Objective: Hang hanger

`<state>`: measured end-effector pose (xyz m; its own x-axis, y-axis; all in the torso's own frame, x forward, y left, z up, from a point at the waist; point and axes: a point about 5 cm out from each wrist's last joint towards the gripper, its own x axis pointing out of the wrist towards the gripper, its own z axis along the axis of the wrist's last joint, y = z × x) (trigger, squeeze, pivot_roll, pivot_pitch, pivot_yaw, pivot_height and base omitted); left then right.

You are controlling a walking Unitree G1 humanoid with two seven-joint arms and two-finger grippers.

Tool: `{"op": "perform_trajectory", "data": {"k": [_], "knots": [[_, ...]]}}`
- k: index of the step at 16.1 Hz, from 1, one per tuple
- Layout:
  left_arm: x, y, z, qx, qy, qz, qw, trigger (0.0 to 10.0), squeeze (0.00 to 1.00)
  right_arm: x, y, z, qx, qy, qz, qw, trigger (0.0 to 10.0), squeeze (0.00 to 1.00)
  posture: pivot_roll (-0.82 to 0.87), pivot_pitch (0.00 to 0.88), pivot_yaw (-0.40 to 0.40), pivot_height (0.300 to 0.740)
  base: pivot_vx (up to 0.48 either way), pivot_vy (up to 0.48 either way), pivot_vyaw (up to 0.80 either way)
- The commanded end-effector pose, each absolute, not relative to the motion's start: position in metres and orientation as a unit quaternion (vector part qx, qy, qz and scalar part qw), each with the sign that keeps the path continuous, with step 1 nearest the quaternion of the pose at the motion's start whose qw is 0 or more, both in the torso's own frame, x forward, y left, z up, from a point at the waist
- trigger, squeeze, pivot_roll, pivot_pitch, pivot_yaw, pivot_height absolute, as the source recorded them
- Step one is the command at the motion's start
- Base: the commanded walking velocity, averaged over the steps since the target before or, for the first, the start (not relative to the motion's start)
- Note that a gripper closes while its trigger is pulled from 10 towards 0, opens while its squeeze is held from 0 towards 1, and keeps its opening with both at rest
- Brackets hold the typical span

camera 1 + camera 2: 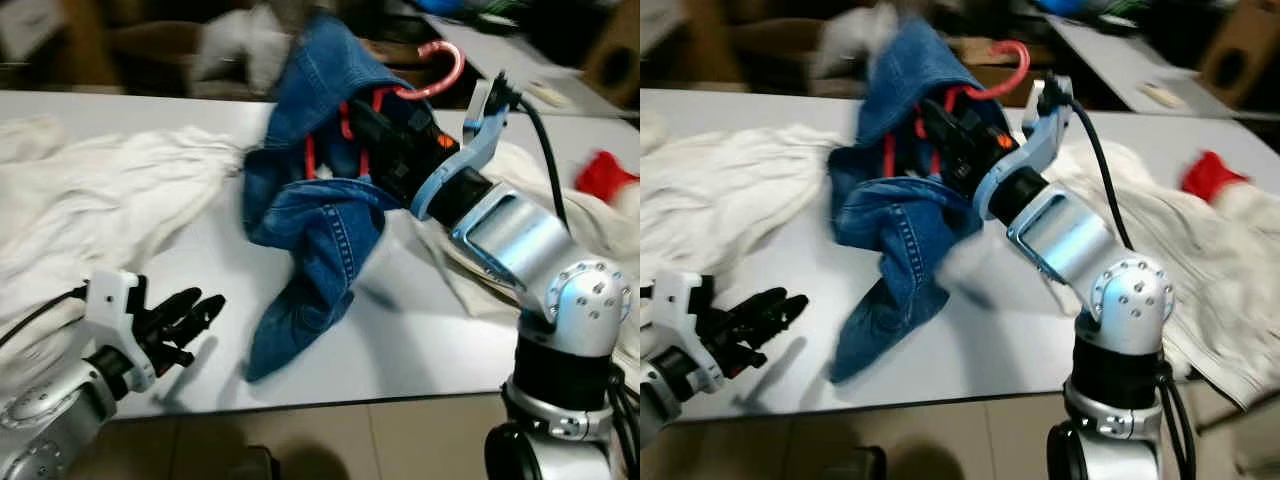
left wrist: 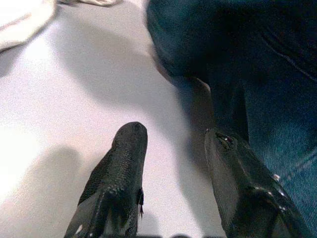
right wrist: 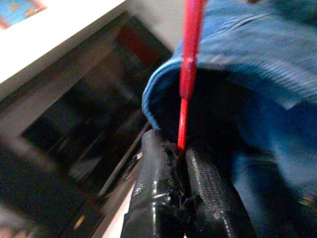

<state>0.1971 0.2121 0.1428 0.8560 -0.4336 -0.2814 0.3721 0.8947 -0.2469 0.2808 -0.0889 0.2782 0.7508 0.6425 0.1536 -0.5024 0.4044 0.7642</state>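
A red hanger (image 1: 440, 72) carries blue jeans (image 1: 315, 200) above the white table (image 1: 420, 340); its hook curls up to the right of the denim. My right gripper (image 1: 375, 125) reaches into the jeans and is shut on the hanger's red bar (image 3: 183, 119), as the right wrist view shows. The jeans' lower leg trails down onto the table. My left gripper (image 1: 195, 315) hovers open near the table's front edge, left of the jeans' trailing leg (image 2: 277, 119), holding nothing.
White cloth (image 1: 90, 200) is heaped on the table's left side, and more white fabric (image 1: 590, 230) lies under and behind my right arm. A red item (image 1: 605, 175) lies at the far right. Dark clutter and another table stand behind.
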Motion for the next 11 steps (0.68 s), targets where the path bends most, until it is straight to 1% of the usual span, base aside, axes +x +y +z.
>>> {"op": "perform_trajectory", "data": {"k": [1, 7, 11], "knots": [[0.197, 0.207, 0.148, -0.081, 0.154, -0.215, 0.961, 10.0, 0.00, 0.273, -0.087, 0.286, 0.409, 0.071, 0.379, 0.827, 10.0, 0.00, 0.11, 0.021, -0.050, 0.740, 0.000, 0.000, 0.79], [0.194, 0.200, 0.146, -0.067, 0.160, -0.218, 0.960, 10.0, 0.00, 0.272, -0.087, 0.301, 0.408, 0.056, 0.402, 0.818, 10.0, 0.00, 0.11, 0.028, -0.053, 0.740, 0.000, 0.000, 0.79], [0.186, 0.198, 0.141, -0.062, 0.176, -0.236, 0.954, 10.0, 0.00, 0.273, -0.088, 0.307, 0.410, 0.057, 0.407, 0.814, 10.0, 0.00, 0.11, 0.041, -0.053, 0.740, 0.000, 0.000, 0.79]]}}
